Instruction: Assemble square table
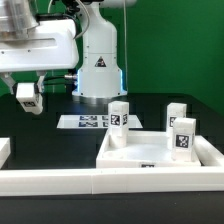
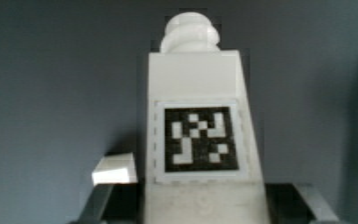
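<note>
In the exterior view, the arm enters at upper left; the gripper [image 1: 27, 97] hangs above the dark table [image 1: 45, 140], well to the exterior view's left of the other parts. The wrist view shows a white block leg [image 2: 195, 120] standing between the two fingers [image 2: 114, 205], its tag facing the camera and a rounded peg at its far end; the fingers are closed on this leg. Moving right, the arm's white base [image 1: 98, 60] stands at the back, and the marker board [image 1: 92, 122] lies flat just in front of it. Next, a second leg [image 1: 119, 115] stands upright on the square slab's back left corner. The square slab [image 1: 135, 150] lies in the corner formed by the white rail walls [image 1: 60, 180]. Two more legs [image 1: 176, 114] [image 1: 184, 138] stand upright at its far right side, tags facing forward
</note>
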Motion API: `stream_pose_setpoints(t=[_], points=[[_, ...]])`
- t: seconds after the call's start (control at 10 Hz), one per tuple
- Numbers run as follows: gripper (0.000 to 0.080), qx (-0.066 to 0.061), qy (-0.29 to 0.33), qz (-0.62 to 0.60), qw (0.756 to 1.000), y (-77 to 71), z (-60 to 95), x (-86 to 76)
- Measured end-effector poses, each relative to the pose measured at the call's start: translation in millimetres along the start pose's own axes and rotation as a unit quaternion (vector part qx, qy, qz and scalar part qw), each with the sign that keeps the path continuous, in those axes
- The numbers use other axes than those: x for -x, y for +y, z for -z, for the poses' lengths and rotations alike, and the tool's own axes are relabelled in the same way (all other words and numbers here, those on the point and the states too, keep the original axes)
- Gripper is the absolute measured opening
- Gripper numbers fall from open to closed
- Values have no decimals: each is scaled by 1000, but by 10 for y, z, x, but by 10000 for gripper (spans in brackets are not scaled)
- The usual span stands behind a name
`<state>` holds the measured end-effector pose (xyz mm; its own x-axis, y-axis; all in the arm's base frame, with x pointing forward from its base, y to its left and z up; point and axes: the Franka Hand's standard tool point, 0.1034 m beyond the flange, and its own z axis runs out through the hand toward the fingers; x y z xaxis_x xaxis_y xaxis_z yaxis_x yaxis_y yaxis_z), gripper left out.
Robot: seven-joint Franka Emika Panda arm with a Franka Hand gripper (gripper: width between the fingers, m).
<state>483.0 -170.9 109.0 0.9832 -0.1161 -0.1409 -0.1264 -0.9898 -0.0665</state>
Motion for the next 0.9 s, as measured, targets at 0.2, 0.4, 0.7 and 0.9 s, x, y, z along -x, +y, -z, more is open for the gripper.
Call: stream_pose_setpoints(t=[0.2,0.4,0.7,0.9], points=[[291,15,65,-6,998,28,20,-30],[291,18,106,4,994,-189,101,-146],[291,9,122,-1,992,-646,246,-410],[291,3,122,-22,992,-900,236,-466]])
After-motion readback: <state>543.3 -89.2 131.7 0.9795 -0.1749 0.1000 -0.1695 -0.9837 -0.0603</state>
